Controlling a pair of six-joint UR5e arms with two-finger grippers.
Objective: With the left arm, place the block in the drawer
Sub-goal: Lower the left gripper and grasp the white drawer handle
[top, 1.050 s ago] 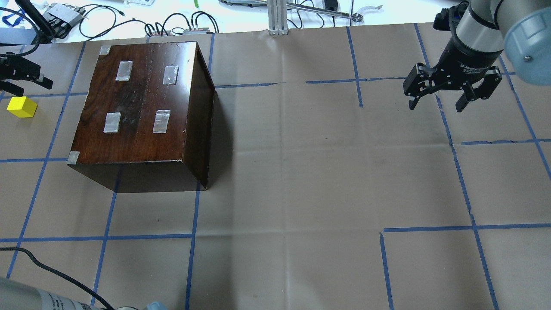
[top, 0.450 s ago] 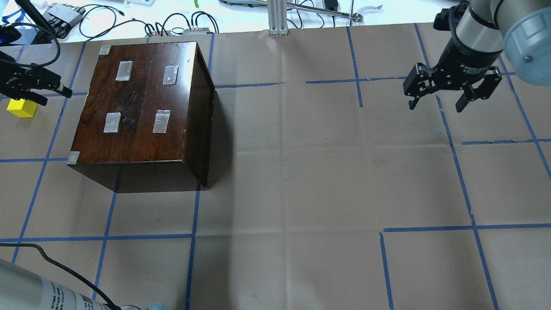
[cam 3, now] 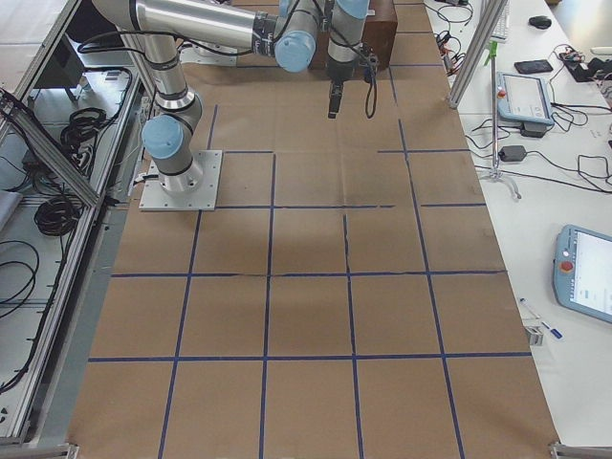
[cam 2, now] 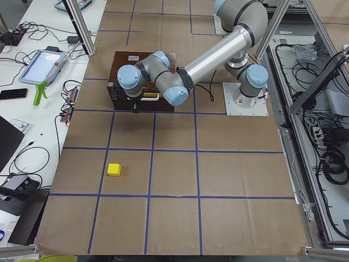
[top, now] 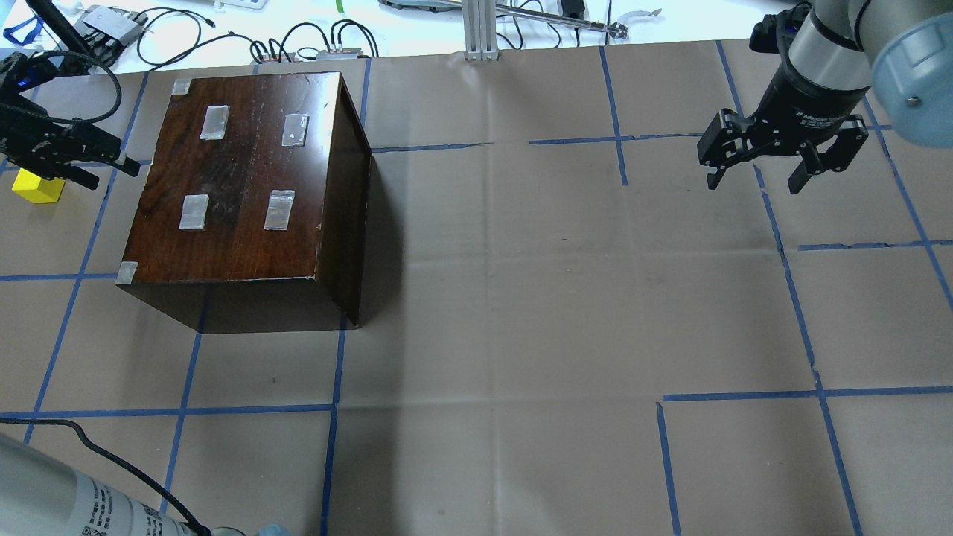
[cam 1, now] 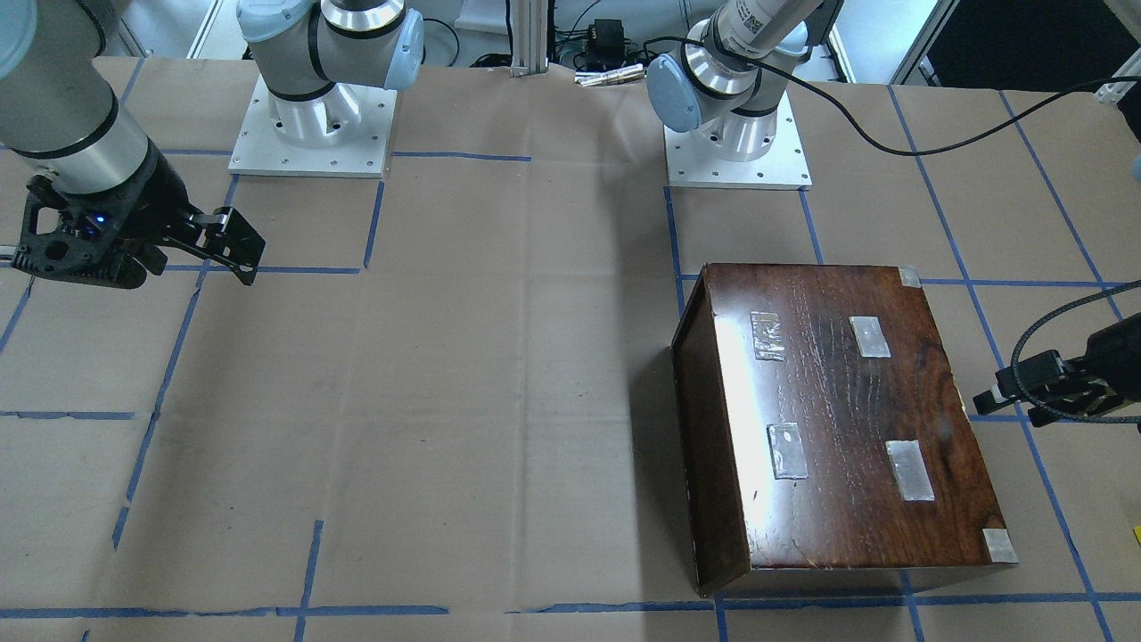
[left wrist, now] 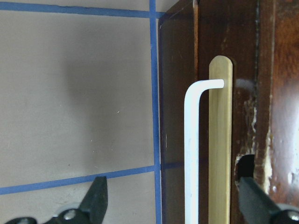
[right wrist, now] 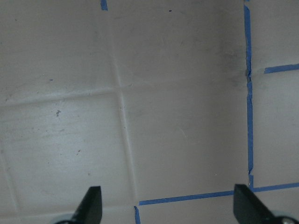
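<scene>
The yellow block [top: 36, 189] lies on the paper left of the dark wooden cabinet [top: 238, 179]; it also shows in the exterior left view [cam 2: 113, 169]. My left gripper [top: 115, 177] is open and empty, between the block and the cabinet's side, partly covering the block from above. In the left wrist view its fingers [left wrist: 98, 200] straddle a white handle [left wrist: 191, 154] and a narrow pale strip of the drawer [left wrist: 219, 140], which sits pushed into the cabinet. My right gripper [top: 753, 182] is open and empty above bare paper at the far right.
The table is covered in brown paper with a blue tape grid [top: 335, 409]. Cables and devices [top: 313, 45] lie beyond the far edge. The left arm's black cable [cam 1: 1043, 321] loops near the cabinet. The arm bases [cam 1: 740, 143] stand at the robot's side.
My left gripper has moved right, from beside the block across it toward the cabinet's side. The block, the cabinet and the right arm have not moved.
</scene>
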